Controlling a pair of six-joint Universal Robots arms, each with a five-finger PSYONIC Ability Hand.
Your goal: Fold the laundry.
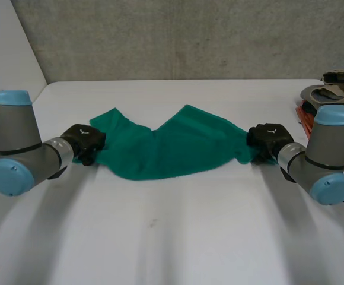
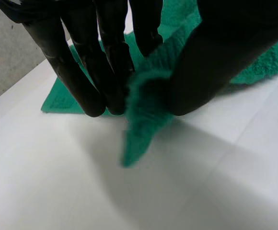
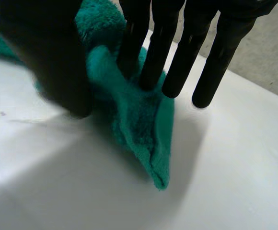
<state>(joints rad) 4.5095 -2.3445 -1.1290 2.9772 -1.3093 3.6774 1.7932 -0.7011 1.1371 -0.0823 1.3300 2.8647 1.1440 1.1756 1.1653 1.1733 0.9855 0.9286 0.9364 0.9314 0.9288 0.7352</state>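
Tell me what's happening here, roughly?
The robot is handling a green towel on the white table. Its left hand pinches one end between fingers and thumb, and its right hand pinches the opposite end the same way. The towel stretches between them, rumpled and not yet folded. A pile of other laundry sits at the table's far right corner.
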